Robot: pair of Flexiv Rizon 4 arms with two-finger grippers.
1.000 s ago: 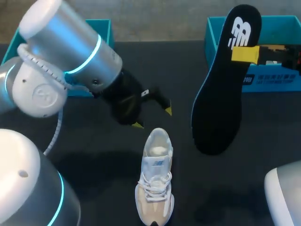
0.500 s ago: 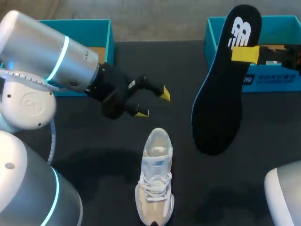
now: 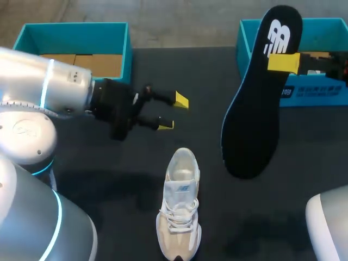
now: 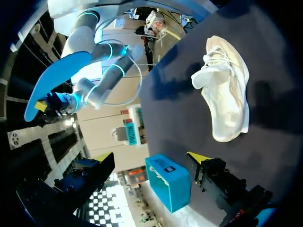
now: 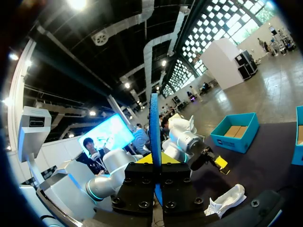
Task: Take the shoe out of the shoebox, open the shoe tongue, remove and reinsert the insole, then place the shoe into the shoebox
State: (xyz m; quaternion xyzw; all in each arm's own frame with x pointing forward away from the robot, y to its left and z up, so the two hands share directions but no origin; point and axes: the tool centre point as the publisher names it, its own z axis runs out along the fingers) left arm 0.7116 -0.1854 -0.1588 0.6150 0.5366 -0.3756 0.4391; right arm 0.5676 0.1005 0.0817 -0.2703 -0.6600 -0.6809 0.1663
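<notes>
While the right gripper (image 3: 283, 61) held the insole (image 3: 255, 98) up above the table (image 3: 109, 179), its two fingers were clamped on it near the logo end. In the right wrist view the insole stood edge-on between them, with its blue rim showing. Seen from the head camera, the dark insole hung with its wide forefoot lowermost. It covered the near left corner of the labelled shoebox (image 3: 321, 87) at the far right of the table. What lay inside that teal box was largely hidden behind the insole and the gripper, and only some brown cardboard and a pale bit showed.

The shoe (image 3: 179, 206), a pale cream trainer, stood on its sole on the black table, outside both boxes. Its toe pointed toward the near edge and its heel opening toward the far side. Its laces were done up over the tongue. It lay well apart from the insole, to the left of the insole's forefoot.

The left gripper (image 3: 173, 111) hovered beyond the shoe's heel and a little to the left, touching nothing. Its yellow-tipped fingers were spread apart with nothing between them, and they pointed across the table toward the right. In the left wrist view the shoe lay off to one side of the fingers, and a teal box showed ahead between them.

At the far left corner sat the other shoebox (image 3: 76, 41), also teal, with brown cardboard visible in its bottom. The left arm's silver forearm crossed just in front of it.
</notes>
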